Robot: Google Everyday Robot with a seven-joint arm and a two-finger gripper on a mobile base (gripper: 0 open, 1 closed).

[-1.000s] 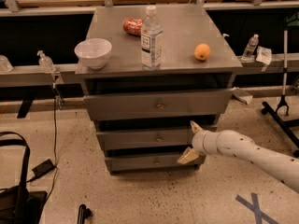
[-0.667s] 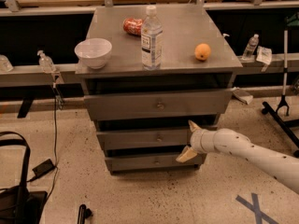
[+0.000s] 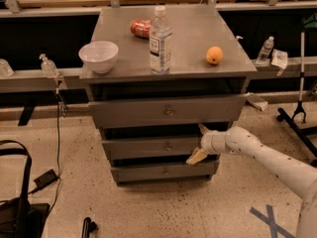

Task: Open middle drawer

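The middle drawer (image 3: 148,148) is the second of three grey fronts on the metal cabinet, with a small round knob (image 3: 169,147) at its centre. It stands out slightly less than the top drawer (image 3: 148,113) above it. My gripper (image 3: 199,143) is at the right end of the middle drawer's front, reaching in from the right on a white arm (image 3: 267,157). It is open: one fingertip (image 3: 203,129) shows at the drawer's upper edge and the other at its lower edge. Nothing is between them but the drawer front.
On the cabinet top (image 3: 188,43) stand a white bowl (image 3: 99,56), a water bottle (image 3: 160,41), a red can (image 3: 140,28) and an orange (image 3: 214,55). The bottom drawer (image 3: 158,172) sits below. A black bag (image 3: 17,207) and cable lie on the floor at left, a stand base (image 3: 297,118) at right.
The gripper has shifted a little down and to the left, closer onto the right end of the middle drawer's front. The drawers have not moved.
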